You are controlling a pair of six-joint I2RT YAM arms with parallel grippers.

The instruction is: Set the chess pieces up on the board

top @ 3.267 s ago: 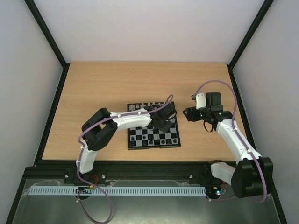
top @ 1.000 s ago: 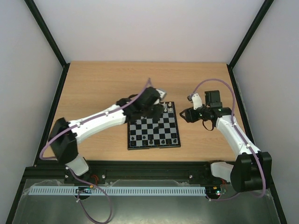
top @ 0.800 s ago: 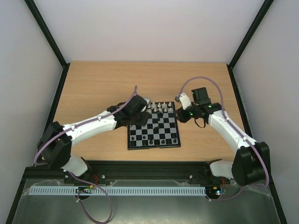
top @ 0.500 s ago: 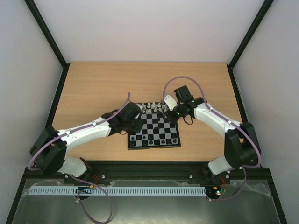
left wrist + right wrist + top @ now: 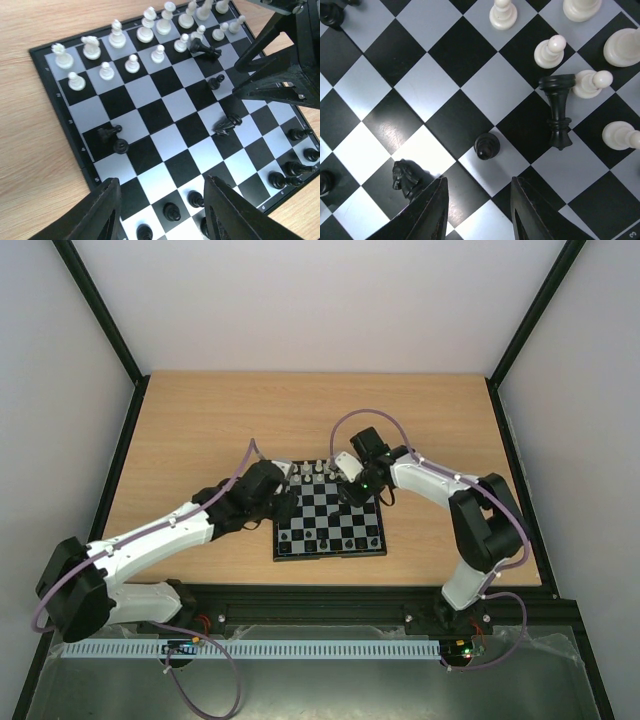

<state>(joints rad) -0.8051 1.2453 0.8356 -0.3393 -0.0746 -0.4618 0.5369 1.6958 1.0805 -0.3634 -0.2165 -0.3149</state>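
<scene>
Here, over the chessboard centred on the table, the right gripper hangs parted and empty near a toppled black piece among white pawns, which it should likely pinch low without nudging them, while the left gripper, also parted and empty, hovers at the board's left edge.

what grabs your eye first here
The left claw and right claw, both open, meet over the small chessboard in the middle of the table. A black piece lies toppled among the white pawns near the far side, while a black knight sits stray mid-board.
</scene>
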